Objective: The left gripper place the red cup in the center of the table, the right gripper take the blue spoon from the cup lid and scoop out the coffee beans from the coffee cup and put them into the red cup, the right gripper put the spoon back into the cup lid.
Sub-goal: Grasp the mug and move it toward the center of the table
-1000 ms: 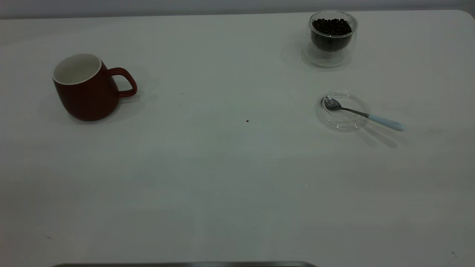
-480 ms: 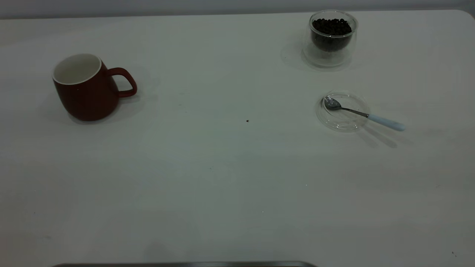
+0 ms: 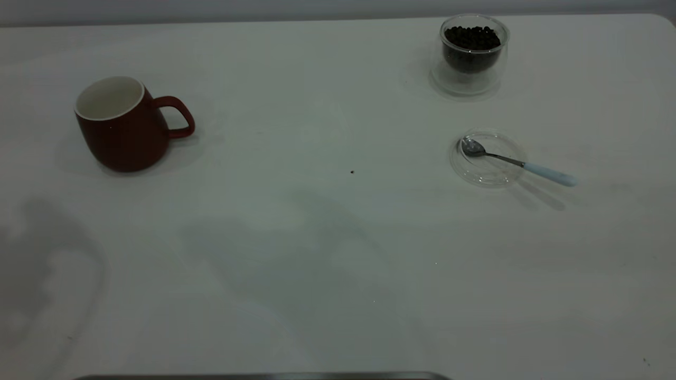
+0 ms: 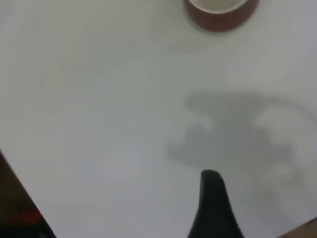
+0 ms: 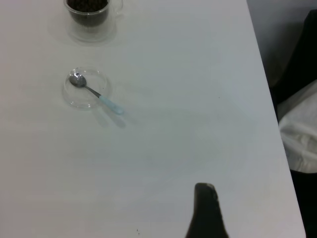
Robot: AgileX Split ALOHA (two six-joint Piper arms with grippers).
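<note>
Shadows now fall on the table (image 3: 338, 105); nothing else shifted.
Red cup (image 3: 120, 125) upright at left; blue spoon (image 3: 515, 162) on cup lid (image 3: 478, 174). Finger spread of either gripper: cannot tell.

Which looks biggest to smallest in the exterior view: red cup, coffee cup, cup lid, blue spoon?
1. red cup, clearly the largest.
2. coffee cup and cup lid: about equally wide, though the cup is taller and sits farther back, so no firm ranking.
3. blue spoon: longest, but thinnest overall.
</note>
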